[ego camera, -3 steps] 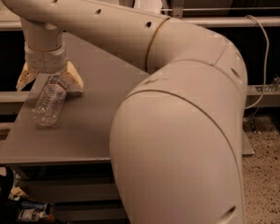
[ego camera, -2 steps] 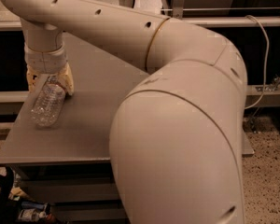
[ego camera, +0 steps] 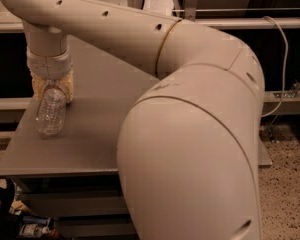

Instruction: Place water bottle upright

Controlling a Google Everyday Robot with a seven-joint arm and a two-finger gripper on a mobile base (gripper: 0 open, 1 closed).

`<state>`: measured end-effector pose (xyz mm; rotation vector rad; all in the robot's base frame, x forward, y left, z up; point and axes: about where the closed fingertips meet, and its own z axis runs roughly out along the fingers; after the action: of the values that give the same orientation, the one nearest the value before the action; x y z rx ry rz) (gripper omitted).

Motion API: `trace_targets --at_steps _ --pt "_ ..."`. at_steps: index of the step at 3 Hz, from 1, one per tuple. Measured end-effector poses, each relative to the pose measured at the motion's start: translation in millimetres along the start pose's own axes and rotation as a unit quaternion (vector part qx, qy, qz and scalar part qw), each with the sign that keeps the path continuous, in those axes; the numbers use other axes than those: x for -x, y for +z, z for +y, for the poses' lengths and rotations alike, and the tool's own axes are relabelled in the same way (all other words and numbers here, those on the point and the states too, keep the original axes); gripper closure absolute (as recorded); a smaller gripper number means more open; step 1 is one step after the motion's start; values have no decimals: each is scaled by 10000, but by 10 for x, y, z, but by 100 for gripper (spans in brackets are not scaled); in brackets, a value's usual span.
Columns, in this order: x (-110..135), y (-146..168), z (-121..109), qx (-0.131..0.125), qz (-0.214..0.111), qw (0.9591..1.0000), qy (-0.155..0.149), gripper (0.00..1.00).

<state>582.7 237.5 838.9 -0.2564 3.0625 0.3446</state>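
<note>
Gripper (ego camera: 52, 89) — far left, pointing down — clamps water bottle (ego camera: 51, 115).

No readable text on gripper (ego camera: 52, 87) at water bottle (ego camera: 51, 115)

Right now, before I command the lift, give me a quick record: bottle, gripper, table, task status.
water bottle: lying on its side, base toward the camera, cap end hidden under the gripper
gripper: pointing down over the bottle's far end, at the table's left side
table: grey flat top, bottle near its left edge
task status: bottle not yet upright
</note>
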Motion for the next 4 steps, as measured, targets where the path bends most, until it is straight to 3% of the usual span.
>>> trace_targets --at_steps 1,2,4 --pt "0 7 1 -1 2 10000 -4 100" --pt "3 -104 -92 95 -365 9993 -80 100" --pt "-44 -587 -492 389 -1588 9864 -178 100"
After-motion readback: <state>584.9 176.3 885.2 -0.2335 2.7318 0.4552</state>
